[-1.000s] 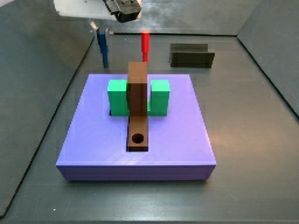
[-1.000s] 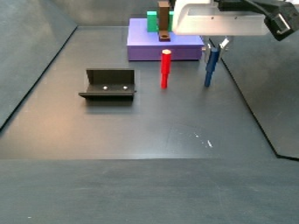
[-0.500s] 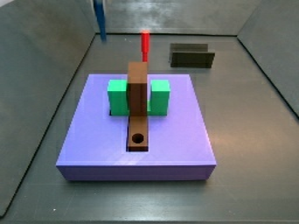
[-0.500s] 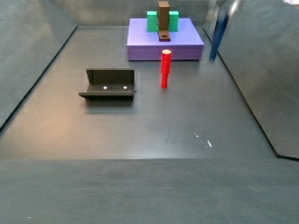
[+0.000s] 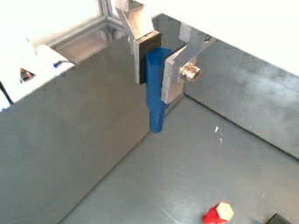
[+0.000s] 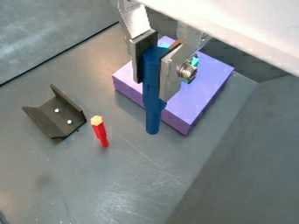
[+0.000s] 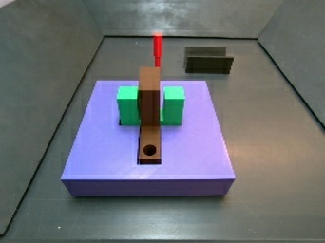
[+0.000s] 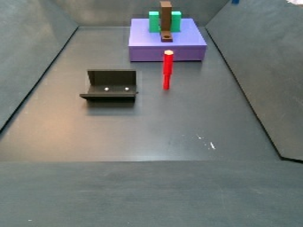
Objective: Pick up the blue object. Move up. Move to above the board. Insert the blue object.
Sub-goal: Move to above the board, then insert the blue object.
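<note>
Gripper (image 6: 156, 58) is gripping the blue peg (image 6: 152, 92) by its upper end, high above the floor and outside both side views. Peg is hanging vertical, tip free. Step: carrying across to above the brown board (image 7: 150, 119) on the purple slab (image 7: 191, 157). Aim the tip over the round hole (image 7: 151, 150), keeping the peg plumb. Red peg (image 8: 168, 69) and fixture (image 8: 109, 85) are standing clear.

No readable text, labels or numbers anywhere; end effector (image 5: 156, 59) above floor, unmarked
</note>
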Motion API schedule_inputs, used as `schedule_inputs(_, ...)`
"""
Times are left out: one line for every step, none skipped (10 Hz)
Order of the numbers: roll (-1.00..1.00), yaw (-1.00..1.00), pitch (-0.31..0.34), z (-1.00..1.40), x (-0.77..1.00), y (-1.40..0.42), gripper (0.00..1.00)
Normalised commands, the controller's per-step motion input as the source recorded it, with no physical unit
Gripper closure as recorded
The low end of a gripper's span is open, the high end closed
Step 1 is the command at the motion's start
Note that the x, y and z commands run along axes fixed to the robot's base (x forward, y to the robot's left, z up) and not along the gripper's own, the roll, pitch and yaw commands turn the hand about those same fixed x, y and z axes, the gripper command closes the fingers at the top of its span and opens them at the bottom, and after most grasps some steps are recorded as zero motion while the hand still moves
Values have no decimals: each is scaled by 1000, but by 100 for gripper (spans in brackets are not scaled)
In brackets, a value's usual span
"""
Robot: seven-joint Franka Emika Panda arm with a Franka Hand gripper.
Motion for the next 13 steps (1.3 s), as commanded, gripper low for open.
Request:
schedule_inputs(156, 159, 138, 224, 787, -1400, 100)
schedule_inputs(175, 149, 147, 221, 786, -1400, 100)
schedule_inputs(167, 119, 196, 203, 837, -1400, 100)
schedule_inputs(52, 62, 203, 218, 880, -1400, 100)
schedule_inputs(14, 30, 173, 242, 856, -1400, 100)
schedule_inputs(44, 30, 134, 235, 845, -1400, 100)
schedule_inputs(32, 17, 135, 231, 917, -1400, 100)
schedule_inputs(44, 15, 149, 127, 508, -714, 100)
schedule_inputs(-6, 0, 0, 0, 0, 0, 100)
schedule_inputs(-20, 0, 0, -3, 0, 0, 100)
schedule_inputs(-33, 0, -3, -6, 0, 0, 100)
schedule_inputs(-44, 0, 0, 0, 0, 0, 100)
schedule_inputs(-117, 0, -13, -6, 0, -49, 100)
